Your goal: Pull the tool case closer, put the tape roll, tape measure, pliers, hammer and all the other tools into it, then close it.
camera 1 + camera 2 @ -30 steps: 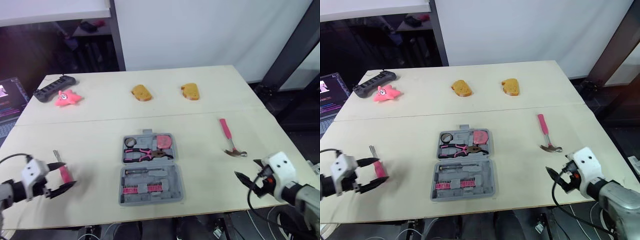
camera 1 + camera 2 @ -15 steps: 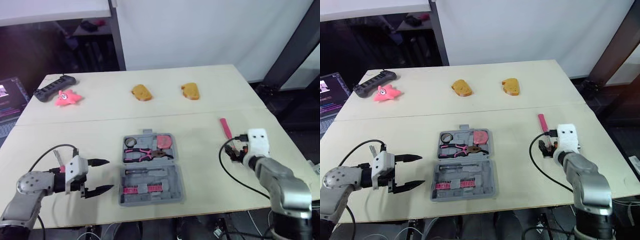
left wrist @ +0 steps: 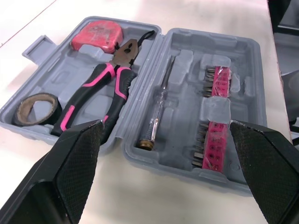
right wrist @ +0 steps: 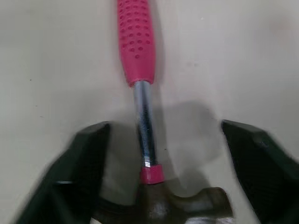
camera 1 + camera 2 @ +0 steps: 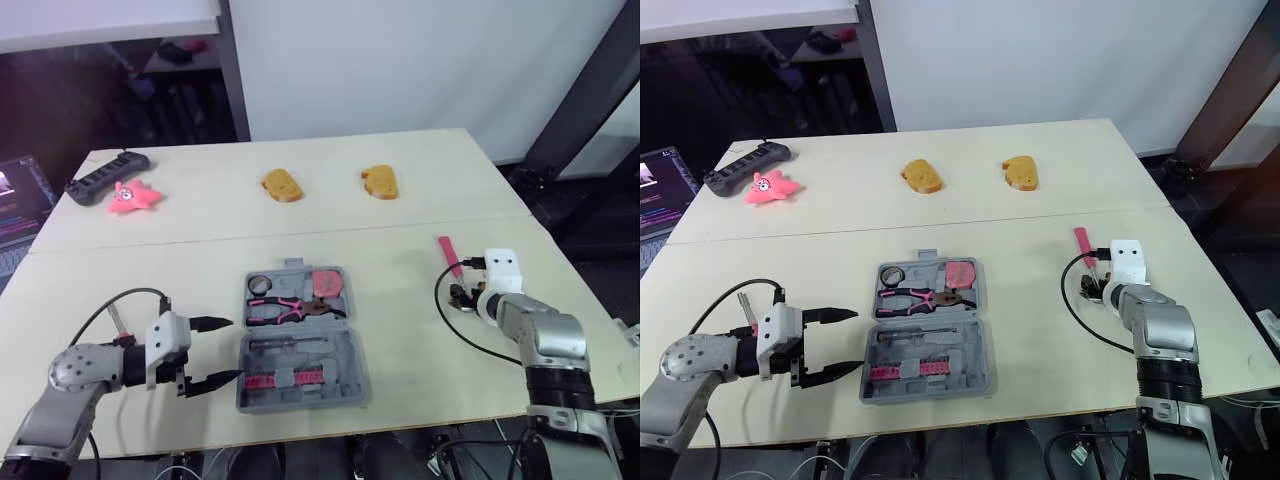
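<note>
Tape roll, tape measure and pliers are in the case; the hammer lies outside, with left gripper and right gripper both released.

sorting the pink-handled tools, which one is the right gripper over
The hammer: its shaft lies between the fingers of the open right gripper, while the pliers sit inside the tool case.

A test lab, by the look: bare plywood bench against a plain white partition. A laptop sits off its left edge (screen lit), black frame posts nearby.
</note>
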Robot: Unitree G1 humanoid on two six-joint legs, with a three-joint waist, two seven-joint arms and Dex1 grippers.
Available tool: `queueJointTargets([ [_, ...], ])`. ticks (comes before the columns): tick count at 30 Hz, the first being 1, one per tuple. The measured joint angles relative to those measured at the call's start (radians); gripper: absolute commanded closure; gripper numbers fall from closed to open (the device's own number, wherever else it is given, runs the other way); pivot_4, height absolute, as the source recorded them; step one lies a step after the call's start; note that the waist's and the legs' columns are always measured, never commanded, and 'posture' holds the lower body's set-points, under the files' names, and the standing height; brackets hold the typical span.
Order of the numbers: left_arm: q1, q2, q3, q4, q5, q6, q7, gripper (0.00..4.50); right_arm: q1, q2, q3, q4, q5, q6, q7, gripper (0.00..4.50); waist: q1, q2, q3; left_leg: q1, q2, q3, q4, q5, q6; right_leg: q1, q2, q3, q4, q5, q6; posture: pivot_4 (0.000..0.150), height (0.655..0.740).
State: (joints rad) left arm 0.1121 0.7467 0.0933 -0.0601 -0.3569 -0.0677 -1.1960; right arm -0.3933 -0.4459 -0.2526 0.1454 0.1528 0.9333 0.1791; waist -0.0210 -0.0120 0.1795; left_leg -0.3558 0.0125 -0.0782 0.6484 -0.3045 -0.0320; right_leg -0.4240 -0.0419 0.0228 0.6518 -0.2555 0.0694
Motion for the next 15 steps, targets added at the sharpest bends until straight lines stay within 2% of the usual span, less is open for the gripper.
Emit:
queueJointTargets([
  [1, 0.003, 0.001, 0.0, 0.0, 0.0, 0.0, 0.001, 0.0, 0.0, 0.002, 0.001, 0.001, 0.002, -0.002, 0.003, 2.28, 0.001, 0.0, 0.0, 0.0, 0.0, 0.0, 0.0, 0.0, 0.0, 0.0, 0.0, 0.0, 0.0, 0.0, 0.0, 0.15, 0.74],
  [5, 0.005, 0.009, 0.002, 0.0, 0.0, -0.002, 0.002, 0.0, 0.006, 0.013, 0.003, 0.0, 0.01, -0.014, 0.007, 4.38, 0.003, 0.0, 0.0, 0.0, 0.0, 0.0, 0.001, 0.0, 0.0, 0.001, 0.0, 0.0, 0.0, 0.0, 0.0, 0.15, 0.74],
  [15, -0.013, 0.016, 0.003, 0.021, 0.0, -0.01, 0.0, 0.0, 0.057, 0.014, 0.016, -0.051, 0.009, -0.067, 0.015, 4.45, 0.002, 0.0, 0.0, 0.0, 0.0, 0.0, 0.0, 0.0, 0.0, 0.0, 0.0, 0.0, 0.0, 0.0, 0.0, 0.15, 0.74],
])
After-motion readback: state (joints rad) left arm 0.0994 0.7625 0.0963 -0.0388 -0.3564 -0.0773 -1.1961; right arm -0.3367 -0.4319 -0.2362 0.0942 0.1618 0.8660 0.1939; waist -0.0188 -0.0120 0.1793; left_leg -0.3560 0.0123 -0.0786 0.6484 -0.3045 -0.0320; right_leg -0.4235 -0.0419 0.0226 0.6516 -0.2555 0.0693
